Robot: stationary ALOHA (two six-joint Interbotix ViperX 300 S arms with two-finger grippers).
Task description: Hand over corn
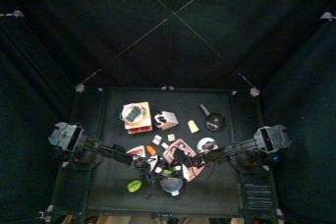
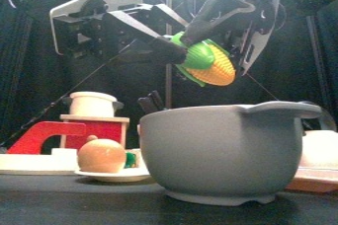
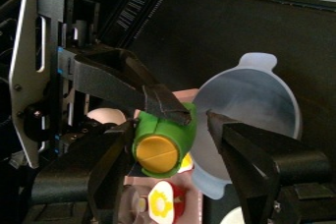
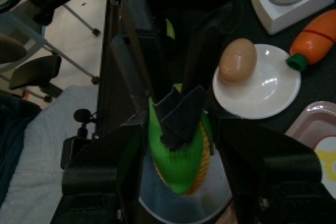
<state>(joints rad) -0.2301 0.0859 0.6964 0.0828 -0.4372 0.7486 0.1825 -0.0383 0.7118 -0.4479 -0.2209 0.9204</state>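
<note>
My right end effector (image 4: 178,141) clamps toy corn (image 2: 211,64) above grey bowl (image 2: 235,150), left end effector open around it. Light, stiff, slick plastic; grip mid-cob.

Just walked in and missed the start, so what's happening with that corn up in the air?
Both arms meet above the grey bowl, mid handover. The right claw grips the corn along its body, and the left claw is open around its green husk end. An egg sits on a white plate nearby.
</note>
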